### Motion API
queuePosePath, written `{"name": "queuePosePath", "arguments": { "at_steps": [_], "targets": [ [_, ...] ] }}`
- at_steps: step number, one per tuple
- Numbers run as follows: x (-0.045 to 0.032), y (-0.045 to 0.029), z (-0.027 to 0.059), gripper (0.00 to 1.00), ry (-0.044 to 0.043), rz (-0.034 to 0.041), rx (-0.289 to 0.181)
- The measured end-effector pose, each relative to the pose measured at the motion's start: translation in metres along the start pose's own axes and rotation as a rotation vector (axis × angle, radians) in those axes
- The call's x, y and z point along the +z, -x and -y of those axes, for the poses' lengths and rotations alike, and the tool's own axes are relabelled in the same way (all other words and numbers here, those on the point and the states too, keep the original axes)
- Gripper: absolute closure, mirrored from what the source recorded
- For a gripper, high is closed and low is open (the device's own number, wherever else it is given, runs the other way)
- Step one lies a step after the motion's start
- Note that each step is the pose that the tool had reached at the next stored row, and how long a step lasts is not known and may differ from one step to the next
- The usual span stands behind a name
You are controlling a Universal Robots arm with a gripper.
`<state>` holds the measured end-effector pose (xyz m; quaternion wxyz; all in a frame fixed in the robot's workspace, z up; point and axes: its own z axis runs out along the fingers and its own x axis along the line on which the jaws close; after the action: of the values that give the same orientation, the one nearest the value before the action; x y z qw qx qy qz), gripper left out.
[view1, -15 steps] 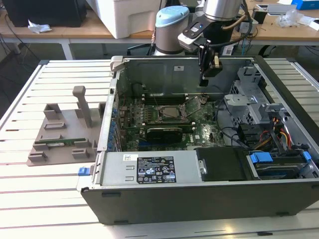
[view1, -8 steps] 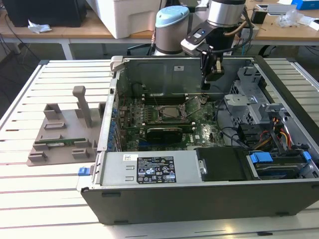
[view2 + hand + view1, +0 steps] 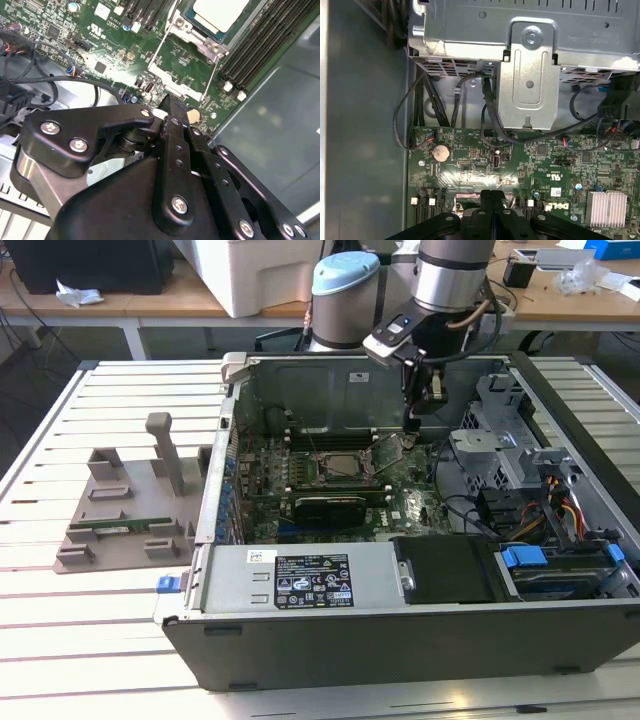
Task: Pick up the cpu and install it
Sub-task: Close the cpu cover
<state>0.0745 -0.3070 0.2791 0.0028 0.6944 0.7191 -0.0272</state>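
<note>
The cpu [image 3: 220, 12] is a pale silvery square lying in the motherboard socket, framed by the metal bracket and its thin wire levers. In the exterior view the socket [image 3: 338, 466] is in the middle of the open computer case [image 3: 300, 640]. My gripper [image 3: 411, 426] hangs inside the case, just to the exterior view's right of the socket and low over the green board. In both wrist views its black fingers [image 3: 169, 102] meet at the tip [image 3: 491, 194], shut, with nothing visible between them.
A grey holder block [image 3: 130, 510] with upright posts and a green memory stick [image 3: 120, 528] lies on the table at the exterior view's left. A metal drive cage [image 3: 530, 75], black cables [image 3: 490, 115], a coin battery [image 3: 441, 152] and memory slots [image 3: 260, 55] crowd the gripper.
</note>
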Motion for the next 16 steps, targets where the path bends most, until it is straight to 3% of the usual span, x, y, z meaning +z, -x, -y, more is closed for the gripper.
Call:
{"name": "queuePosePath", "arguments": {
  "at_steps": [8, 14, 16],
  "targets": [
    [0.0166, -0.0008, -0.0007, 0.89, -0.0001, 0.0001, 0.0],
    [0.022, -0.0043, -0.0094, 0.89, 0.0, 0.0001, 0.0],
    [0.0307, -0.007, -0.0106, 0.89, 0.0, 0.0001, 0.0]
  ]
}}
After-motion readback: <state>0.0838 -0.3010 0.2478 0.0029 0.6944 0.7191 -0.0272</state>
